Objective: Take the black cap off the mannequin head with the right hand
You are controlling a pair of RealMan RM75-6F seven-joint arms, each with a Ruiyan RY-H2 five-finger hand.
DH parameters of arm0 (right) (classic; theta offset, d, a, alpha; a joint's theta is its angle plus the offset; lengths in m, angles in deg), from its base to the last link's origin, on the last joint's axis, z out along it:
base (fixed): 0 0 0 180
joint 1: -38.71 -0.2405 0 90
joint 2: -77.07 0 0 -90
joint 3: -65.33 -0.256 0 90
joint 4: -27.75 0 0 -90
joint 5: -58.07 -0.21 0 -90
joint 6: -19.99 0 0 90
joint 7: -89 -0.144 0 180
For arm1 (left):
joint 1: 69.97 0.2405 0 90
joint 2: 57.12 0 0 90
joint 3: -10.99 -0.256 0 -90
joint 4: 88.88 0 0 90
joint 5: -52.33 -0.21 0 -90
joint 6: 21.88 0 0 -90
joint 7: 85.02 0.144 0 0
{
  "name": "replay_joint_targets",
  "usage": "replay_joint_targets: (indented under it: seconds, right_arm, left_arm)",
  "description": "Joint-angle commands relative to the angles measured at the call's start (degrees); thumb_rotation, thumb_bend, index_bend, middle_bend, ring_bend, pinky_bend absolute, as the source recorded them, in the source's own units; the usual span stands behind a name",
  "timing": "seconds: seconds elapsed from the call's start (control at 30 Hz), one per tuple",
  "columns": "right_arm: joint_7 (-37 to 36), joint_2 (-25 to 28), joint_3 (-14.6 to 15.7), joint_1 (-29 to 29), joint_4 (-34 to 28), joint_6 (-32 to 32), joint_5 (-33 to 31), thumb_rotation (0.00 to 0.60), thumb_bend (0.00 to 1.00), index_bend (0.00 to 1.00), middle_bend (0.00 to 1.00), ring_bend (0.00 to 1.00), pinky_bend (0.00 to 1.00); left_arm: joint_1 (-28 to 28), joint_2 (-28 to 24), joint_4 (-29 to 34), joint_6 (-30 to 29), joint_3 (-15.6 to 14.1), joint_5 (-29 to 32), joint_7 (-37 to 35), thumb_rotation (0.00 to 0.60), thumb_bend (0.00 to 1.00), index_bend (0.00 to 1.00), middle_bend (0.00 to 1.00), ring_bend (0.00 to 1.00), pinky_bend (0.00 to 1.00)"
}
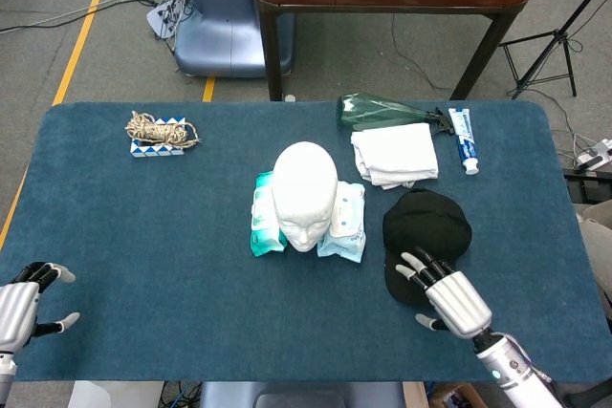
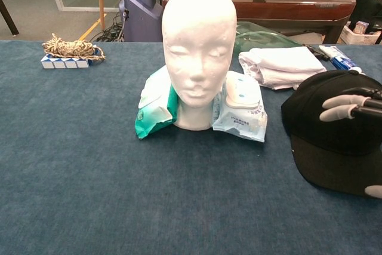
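Cap (image 1: 427, 229) lies flat on the table (image 1: 143, 236), lower right of the frame, off the bare mannequin head (image 1: 304, 193). Right hand (image 1: 446, 291) hovers at its brim, fingers spread, gripping nothing. Removal appears complete; only withdrawal remains.

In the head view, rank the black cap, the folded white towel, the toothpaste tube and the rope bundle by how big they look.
Largest to smallest:
1. black cap, though the right hand covers part of its brim
2. folded white towel, clearly smaller than the cap in apparent size
3. rope bundle
4. toothpaste tube
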Motion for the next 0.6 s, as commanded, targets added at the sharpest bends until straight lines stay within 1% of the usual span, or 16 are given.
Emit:
replay_joint_targets:
  seconds: [0.03,0.2,0.37,0.47,0.6]
  right_arm:
    - [3.18,1.08,-1.46,2.14,-1.84,-3.53,-0.56,0.600,0.00,0.18,0.14,0.05,0.27]
    - [6.20,3.38,-3.20,4.59,-4.58,-7.65,-1.75,0.600,0.00,0.19,0.16,0.05,0.27]
    - [8.27,4.69,-5.53,7.29,-6.25,-10.83,-5.21,0.600,0.00,0.22,0.19,0.05,0.27]
    - [7.31,4.55,-6.78,8.13,-5.56,-11.65,-6.99,0.600,0.00,0.24,0.21,0.06,0.27]
    - [4.63,4.65,-7.72,8.71,-4.37,-11.29,-8.99,0.600,0.00,0.25,0.21,0.06,0.27]
  left_arm:
    - [0.00,0.01,-0.01,0.01,-0.03,-0.05,0.06,0.600,0.07,0.41,0.34,0.21,0.43]
    - [-0.05,0.05,0.13,0.05,-0.08,-0.15,0.34,0.600,0.07,0.41,0.34,0.21,0.43]
    - [-0.12,0.21,0.11,0.27,-0.23,-0.21,0.76,0.600,0.07,0.41,0.34,0.21,0.43]
    - [-0.17,0.27,0.13,0.39,-0.30,-0.27,0.95,0.600,0.07,0.41,0.34,0.21,0.43]
    - [-0.26,0.32,0.18,0.51,-0.26,-0.22,1.02,0.600,0.07,0.41,0.34,0.21,0.43]
